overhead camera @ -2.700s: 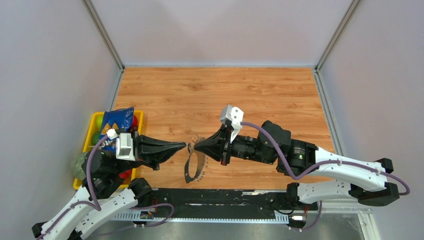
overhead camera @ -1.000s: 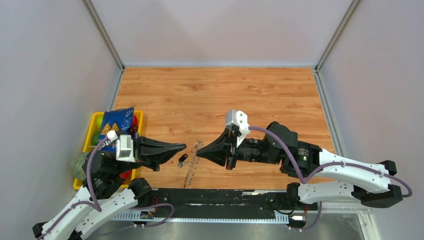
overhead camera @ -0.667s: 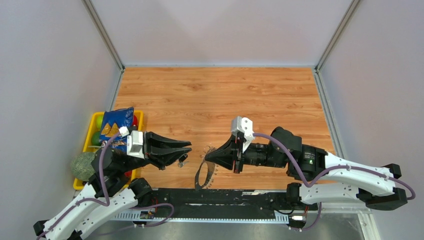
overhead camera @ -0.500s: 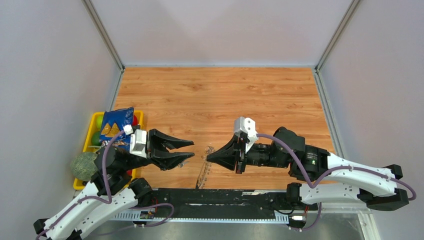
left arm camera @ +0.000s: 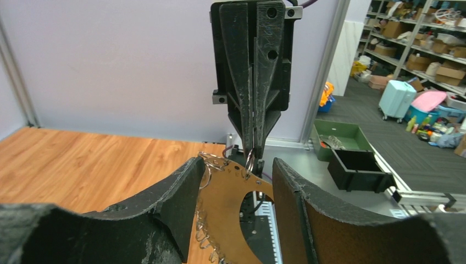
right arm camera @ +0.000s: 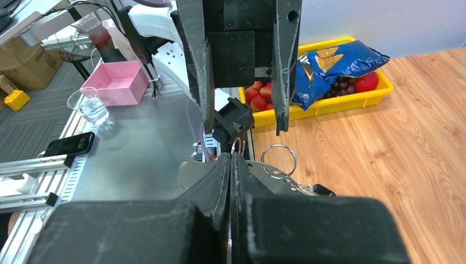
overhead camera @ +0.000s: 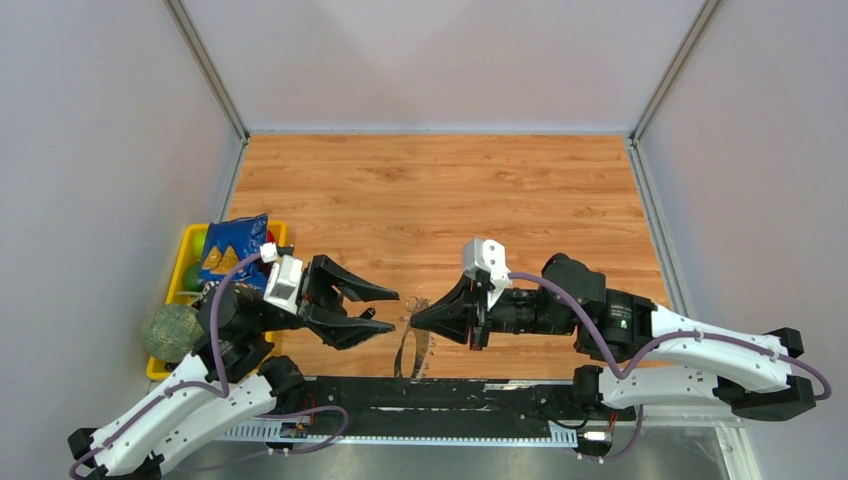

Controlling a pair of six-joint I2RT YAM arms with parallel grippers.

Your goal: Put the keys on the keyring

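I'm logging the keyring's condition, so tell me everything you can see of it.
The keyring is a large thin grey metal hoop, its rim fringed with small metal rings. It hangs nearly edge-on to the overhead camera from the right gripper, which is shut on a small ring at its top. The open left gripper faces it, apparently not touching. Its lower rim is by the near edge of the table; contact there is unclear.

Thin grey fringed keyring, hanging upright, pinched at top, black-headed key by its rim
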